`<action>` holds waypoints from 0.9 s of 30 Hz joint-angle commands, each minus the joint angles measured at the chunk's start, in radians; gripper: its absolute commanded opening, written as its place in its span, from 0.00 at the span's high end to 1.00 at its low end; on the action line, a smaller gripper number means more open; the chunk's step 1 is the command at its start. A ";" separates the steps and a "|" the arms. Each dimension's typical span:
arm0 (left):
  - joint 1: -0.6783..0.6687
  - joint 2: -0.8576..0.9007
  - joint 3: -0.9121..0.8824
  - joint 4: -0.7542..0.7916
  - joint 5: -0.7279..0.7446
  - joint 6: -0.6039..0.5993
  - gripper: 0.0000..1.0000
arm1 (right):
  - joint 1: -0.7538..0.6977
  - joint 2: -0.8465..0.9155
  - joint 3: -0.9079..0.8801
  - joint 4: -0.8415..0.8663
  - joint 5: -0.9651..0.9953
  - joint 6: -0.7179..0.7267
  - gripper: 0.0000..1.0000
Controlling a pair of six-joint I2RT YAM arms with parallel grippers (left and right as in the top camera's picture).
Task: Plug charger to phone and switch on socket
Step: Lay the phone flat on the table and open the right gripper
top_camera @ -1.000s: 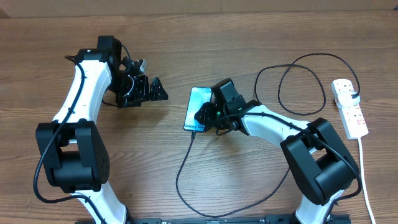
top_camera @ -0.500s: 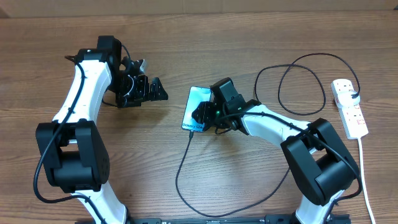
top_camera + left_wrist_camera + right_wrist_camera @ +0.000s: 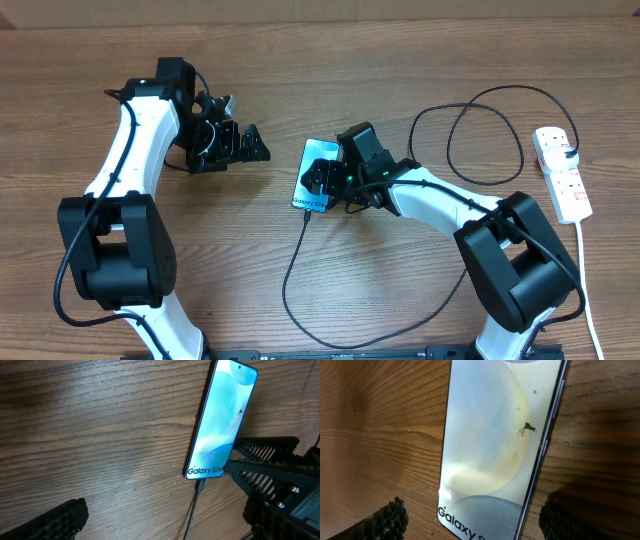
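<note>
The phone (image 3: 312, 162) lies flat mid-table, its light blue screen up and "Galaxy S24" at its near end. The thin black charger (image 3: 287, 275) loops across the table. Its connector tip (image 3: 200, 485) sits against the phone's bottom edge and looks inserted. My right gripper (image 3: 322, 183) is open and straddles the phone's (image 3: 500, 445) lower end, one of its fingers (image 3: 385, 520) clear of each side. My left gripper (image 3: 250, 148) is open with nothing in it, to the left of the phone (image 3: 220, 420). The white socket (image 3: 563, 185) lies at the far right.
The charger's far end runs in wide loops (image 3: 485, 150) behind the right arm to a black plug (image 3: 570, 152) on the socket. A thick white cord (image 3: 588, 290) leads from the socket to the table's front edge.
My right gripper's jaws have spread wide apart over the phone's lower end and the arm has barely moved. The left arm has not moved.
</note>
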 commanded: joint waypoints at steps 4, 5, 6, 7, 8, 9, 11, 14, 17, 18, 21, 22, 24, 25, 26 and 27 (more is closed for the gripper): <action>-0.002 -0.023 0.002 0.003 -0.006 -0.003 0.00 | -0.003 0.035 -0.026 -0.032 0.063 0.000 0.14; -0.002 -0.023 0.002 0.003 -0.006 -0.003 0.00 | -0.003 0.032 -0.026 -0.034 0.063 0.000 0.14; -0.002 -0.023 0.002 0.003 -0.006 -0.003 0.00 | -0.003 0.027 -0.026 -0.039 0.071 0.000 0.14; -0.002 -0.023 0.002 0.003 -0.006 -0.003 0.00 | -0.003 0.020 -0.026 -0.047 0.084 0.002 0.14; -0.002 -0.023 0.002 0.003 -0.006 -0.003 0.01 | -0.003 0.010 -0.026 -0.062 0.108 0.010 0.14; -0.002 -0.023 0.002 0.003 -0.006 -0.003 0.00 | -0.003 0.000 -0.026 -0.077 0.133 0.022 0.14; -0.002 -0.023 0.002 0.003 -0.006 -0.003 0.01 | -0.003 -0.022 -0.026 -0.113 0.191 0.042 0.14; -0.002 -0.023 0.002 0.003 -0.006 -0.003 0.00 | -0.002 -0.038 -0.026 -0.134 0.220 0.053 0.13; -0.002 -0.023 0.002 0.003 -0.006 -0.003 0.01 | -0.002 -0.038 -0.026 -0.138 0.220 0.053 0.10; -0.002 -0.023 0.002 0.003 -0.006 -0.003 0.00 | -0.002 -0.038 -0.026 -0.138 0.220 0.053 0.08; -0.002 -0.023 0.002 0.003 -0.006 -0.003 0.00 | -0.002 -0.038 -0.026 -0.138 0.220 0.056 0.04; -0.002 -0.023 0.002 0.003 -0.006 -0.003 0.01 | -0.002 -0.038 -0.026 -0.138 0.220 0.058 0.03; -0.002 -0.023 0.002 0.003 -0.006 -0.003 0.00 | -0.002 -0.038 -0.026 -0.152 0.243 0.087 0.01; -0.002 -0.023 0.002 0.003 -0.006 -0.003 0.00 | -0.002 -0.039 -0.026 -0.160 0.256 0.103 0.01; -0.002 -0.023 0.002 0.003 -0.006 -0.003 0.01 | -0.002 -0.042 -0.026 -0.170 0.272 0.121 0.00; -0.002 -0.023 0.002 0.003 -0.006 -0.003 0.00 | -0.002 -0.043 -0.026 -0.172 0.280 0.124 0.00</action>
